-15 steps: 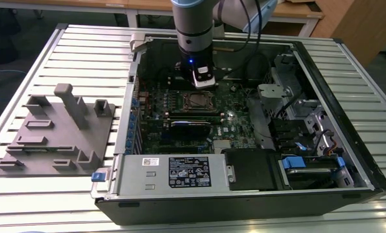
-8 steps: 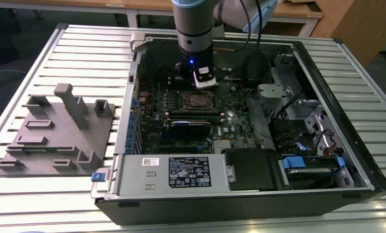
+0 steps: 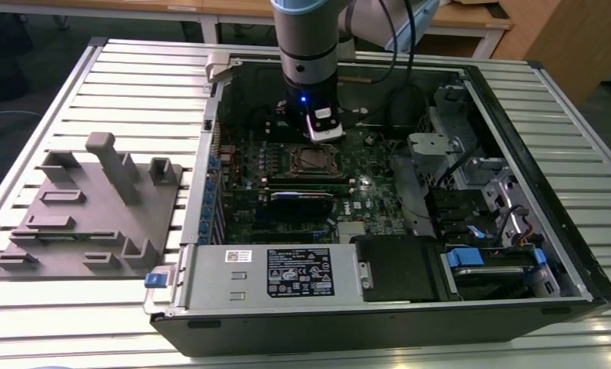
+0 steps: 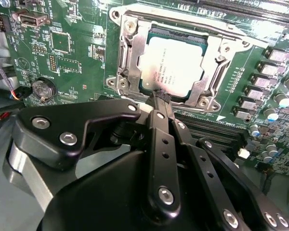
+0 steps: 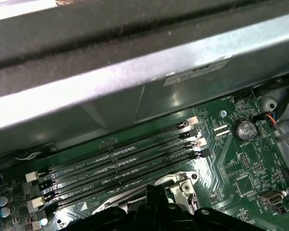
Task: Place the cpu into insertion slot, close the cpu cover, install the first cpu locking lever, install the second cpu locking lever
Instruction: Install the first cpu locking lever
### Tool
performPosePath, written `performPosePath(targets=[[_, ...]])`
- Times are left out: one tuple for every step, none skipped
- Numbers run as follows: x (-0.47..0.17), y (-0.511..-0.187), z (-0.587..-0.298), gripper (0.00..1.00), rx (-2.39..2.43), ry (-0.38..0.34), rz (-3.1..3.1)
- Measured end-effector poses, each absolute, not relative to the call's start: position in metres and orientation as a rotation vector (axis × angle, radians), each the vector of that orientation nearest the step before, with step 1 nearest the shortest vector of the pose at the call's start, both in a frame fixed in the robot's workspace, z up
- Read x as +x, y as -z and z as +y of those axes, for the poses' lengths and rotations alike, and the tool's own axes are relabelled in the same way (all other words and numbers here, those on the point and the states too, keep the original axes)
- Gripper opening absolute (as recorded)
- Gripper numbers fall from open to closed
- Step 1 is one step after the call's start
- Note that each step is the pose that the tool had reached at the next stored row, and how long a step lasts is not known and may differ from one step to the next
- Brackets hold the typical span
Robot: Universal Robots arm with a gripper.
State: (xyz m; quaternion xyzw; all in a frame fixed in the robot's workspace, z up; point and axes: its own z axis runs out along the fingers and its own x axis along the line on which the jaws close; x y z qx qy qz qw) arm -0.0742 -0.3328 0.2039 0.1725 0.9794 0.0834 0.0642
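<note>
Slatted metal table [image 3: 80, 84] carries an open computer case [image 3: 551, 254], with a grey fixture block [image 3: 90, 207] on the exterior view's left. Inside, the cpu [image 4: 176, 60] sits in the insertion slot [image 4: 147, 84] with the cpu cover [image 4: 209, 79] closed over it. The gripper [image 4: 160, 95], fingers pressed together and holding nothing, hangs at the socket's edge.

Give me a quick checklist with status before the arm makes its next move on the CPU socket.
1. cpu lying flat in the insertion slot: ok.
2. cpu cover down over the chip: ok, frame lies around it.
3. Locking levers latched: cannot tell.
4. gripper at the socket's edge: ok; fingers closed together, holding nothing visible.
5. Memory slots beside the socket free of loose parts: ok.
</note>
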Motion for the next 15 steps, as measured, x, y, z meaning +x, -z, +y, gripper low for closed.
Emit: performPosePath(targets=[[-0.0742,-0.2040,-0.3328,0.11,0.521,-0.252,2.957],[-0.0742,-0.2040,-0.3329,0.11,0.521,-0.251,2.957],[-0.0742,-0.2040,-0.3329,0.11,0.521,-0.252,2.957],[-0.0742,-0.2040,-0.3329,0.11,0.521,-0.252,2.957],[-0.0742,-0.2040,-0.3329,0.11,0.521,-0.252,2.957],[-0.0742,-0.2040,-0.3329,0.11,0.521,-0.252,2.957],[-0.0742,-0.2040,-0.3329,0.11,0.521,-0.252,2.957],[-0.0742,-0.2040,-0.3329,0.11,0.520,-0.252,2.957],[-0.0742,-0.2040,-0.3329,0.11,0.517,-0.252,2.958],[-0.0742,-0.2040,-0.3329,0.11,0.512,-0.252,2.959],[-0.0741,-0.2040,-0.3329,0.11,0.503,-0.253,2.961],[-0.0741,-0.2040,-0.3329,0.11,0.489,-0.254,2.964],[-0.0741,-0.2040,-0.3329,0.11,0.474,-0.255,2.967],[-0.0742,-0.2040,-0.3329,0.11,0.458,-0.255,2.971],[-0.0742,-0.2040,-0.3329,0.11,0.443,-0.255,2.974]])
